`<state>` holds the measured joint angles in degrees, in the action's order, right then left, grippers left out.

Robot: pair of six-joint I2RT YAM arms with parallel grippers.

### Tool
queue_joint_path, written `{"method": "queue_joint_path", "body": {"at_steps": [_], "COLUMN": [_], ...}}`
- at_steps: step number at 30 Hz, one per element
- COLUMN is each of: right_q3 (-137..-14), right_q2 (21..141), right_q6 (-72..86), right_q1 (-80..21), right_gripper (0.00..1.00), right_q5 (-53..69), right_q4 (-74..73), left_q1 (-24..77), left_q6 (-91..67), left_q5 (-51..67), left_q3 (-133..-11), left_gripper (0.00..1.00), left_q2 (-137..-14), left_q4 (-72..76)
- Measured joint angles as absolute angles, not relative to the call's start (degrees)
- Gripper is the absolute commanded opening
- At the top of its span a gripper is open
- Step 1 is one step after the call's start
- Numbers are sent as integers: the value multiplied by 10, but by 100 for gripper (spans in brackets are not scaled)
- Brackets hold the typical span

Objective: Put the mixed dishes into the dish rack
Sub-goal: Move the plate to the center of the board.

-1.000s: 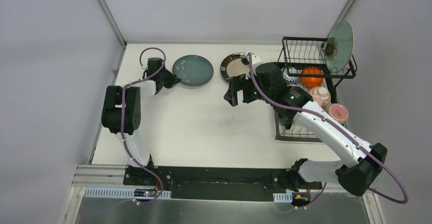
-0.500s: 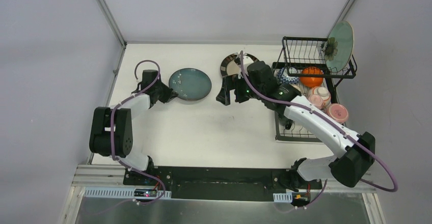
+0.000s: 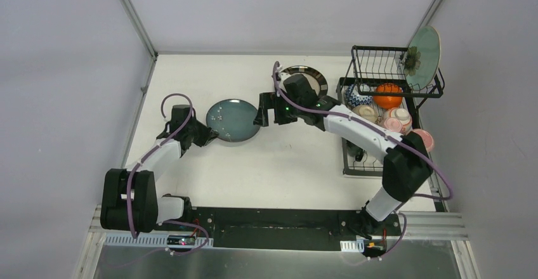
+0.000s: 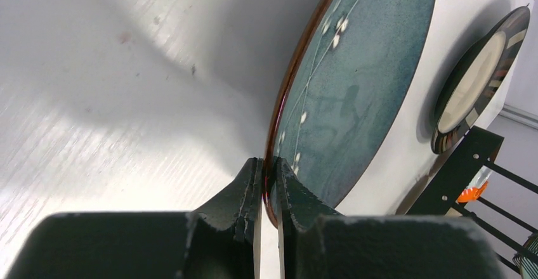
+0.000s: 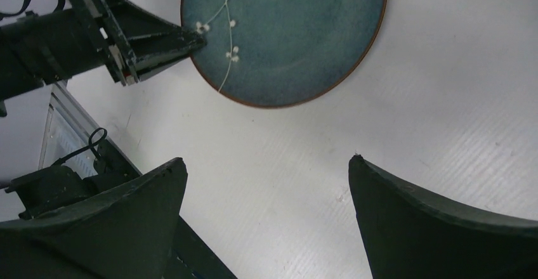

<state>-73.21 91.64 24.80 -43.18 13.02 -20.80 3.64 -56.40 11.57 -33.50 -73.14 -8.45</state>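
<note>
The dark teal speckled plate is left of the table's middle. My left gripper is shut on its left rim, and the left wrist view shows the rim pinched between the fingers with the plate stretching away. My right gripper hangs open just right of the plate. Its wrist view shows the teal plate beyond the spread fingertips, which hold nothing. The dark-rimmed beige plate lies at the back, partly behind the right arm. The dish rack stands at the right.
In the rack's raised basket the mint green plate leans upright. Below it sit an orange bowl, pink cups and other small bowls. The right arm stretches from the rack side across the middle of the table.
My left gripper has dragged the teal plate nearer and slightly left. My right gripper has swung left from the beige plate to the teal plate's right edge, with the arm still partly covering the beige plate.
</note>
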Motion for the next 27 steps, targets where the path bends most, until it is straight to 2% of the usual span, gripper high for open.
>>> {"method": "queue_joint_path", "body": {"at_steps": [9, 11, 18, 23, 24, 25, 26, 27], "right_q3": [-827, -836, -858, -865, -867, -869, -870, -871], "right_q2": [1043, 1062, 1119, 1146, 1151, 1157, 1161, 1167], "right_q6": [254, 254, 255, 255, 255, 255, 255, 255], "right_q1": [-432, -430, -415, -393, -388, -383, -378, -374], "right_gripper": [100, 100, 100, 100, 100, 71, 45, 35], "right_q5": [134, 134, 138, 139, 139, 139, 143, 153], "right_q4": [-190, -190, -188, -176, -172, -169, -163, -160], "left_q1": [36, 36, 36, 36, 36, 36, 36, 36], "left_q6": [-565, -562, -547, -520, -511, -499, -486, -477], "left_q5": [121, 120, 122, 124, 126, 129, 136, 142], "left_q3": [-310, -310, -310, -324, -332, -342, -353, -364], "left_gripper": [21, 30, 55, 67, 81, 89, 92, 93], "left_q2": [-707, -702, -674, -663, -663, -663, -663, -664], "left_q4": [-104, -117, -154, -182, -190, -197, -202, -208]}}
